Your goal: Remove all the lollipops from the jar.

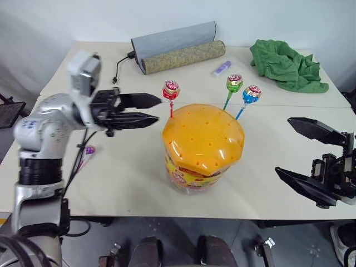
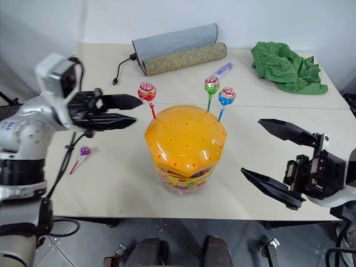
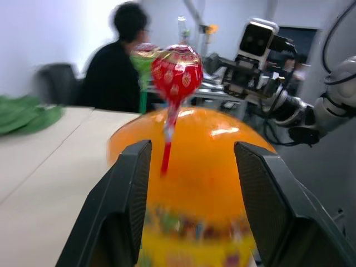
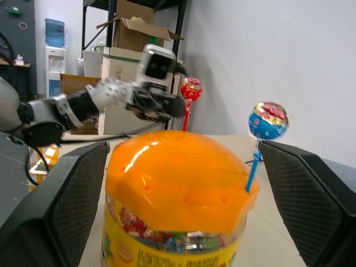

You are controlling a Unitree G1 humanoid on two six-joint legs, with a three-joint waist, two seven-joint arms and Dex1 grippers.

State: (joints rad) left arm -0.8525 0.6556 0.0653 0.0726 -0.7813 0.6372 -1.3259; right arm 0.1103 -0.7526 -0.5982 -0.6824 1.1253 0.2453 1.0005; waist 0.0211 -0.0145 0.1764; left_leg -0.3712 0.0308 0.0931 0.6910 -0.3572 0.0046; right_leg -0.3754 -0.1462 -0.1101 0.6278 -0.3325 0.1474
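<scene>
The jar (image 1: 203, 161), a clear tub with an orange domed lid (image 1: 203, 136), stands mid-table. Three lollipops stand upright in the lid's holes: red (image 1: 171, 90), green (image 1: 234, 83) and blue (image 1: 251, 94). A purple lollipop (image 1: 89, 149) lies on the table to the left. My left gripper (image 1: 159, 109) is open and level, its tips just left of the red lollipop's stick with nothing between them. In the left wrist view the red lollipop (image 3: 177, 69) stands ahead, between the fingers (image 3: 130, 183). My right gripper (image 1: 282, 146) hangs wide open to the right of the jar.
At the back of the table lie a grey and olive rolled mat (image 1: 178, 47), a small purple tube (image 1: 221, 68), a crumpled green cloth (image 1: 286, 64) and a black cable (image 1: 118, 69). A person (image 3: 119, 67) sits in the background.
</scene>
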